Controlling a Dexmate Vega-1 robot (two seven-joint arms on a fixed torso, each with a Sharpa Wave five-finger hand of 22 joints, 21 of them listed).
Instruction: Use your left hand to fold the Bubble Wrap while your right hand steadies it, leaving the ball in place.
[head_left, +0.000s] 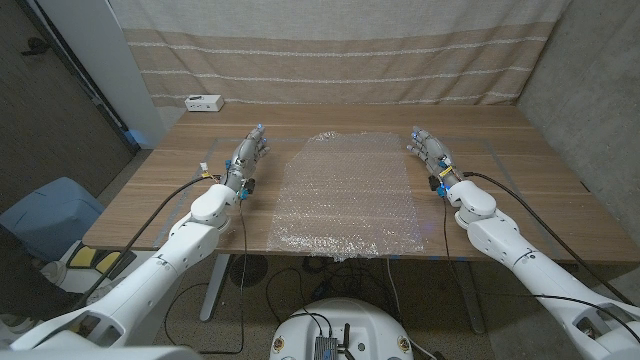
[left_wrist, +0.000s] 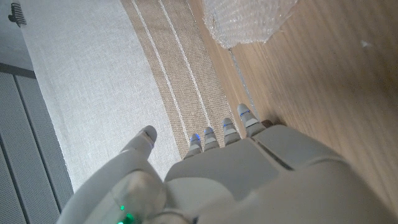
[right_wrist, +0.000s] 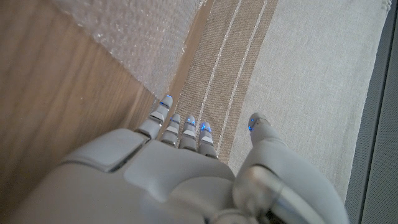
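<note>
The robot's left hand (head_left: 249, 153), white with blue-tipped fingers, is held above the wooden surface (head_left: 520, 160) just beside the left edge of a clear, rumpled sheet of bubble wrap (head_left: 348, 195), fingers straight and slightly apart, holding nothing. Seen from the left wrist, the same hand (left_wrist: 249, 168) reaches over the bare wood with its thumb held away from the other fingers, a corner of the bubble wrap (left_wrist: 249, 18) lying ahead of it and apart from the fingertips.

The right hand (head_left: 428, 148) mirrors it at the sheet's far right corner, fingers extended and empty, close to the plastic's edge. From the right wrist, that hand (right_wrist: 180, 168) shows its fingers side by side and thumb spread off, with the bubble wrap (right_wrist: 124, 37) just ahead of the fingertips; whether they touch it cannot be told.

The sheet lies spread flat and unfolded across the middle of the surface, its near edge hanging slightly over the front rim. A small white box (head_left: 203, 102) sits at the far left corner, before a beige striped curtain (head_left: 330, 50).
</note>
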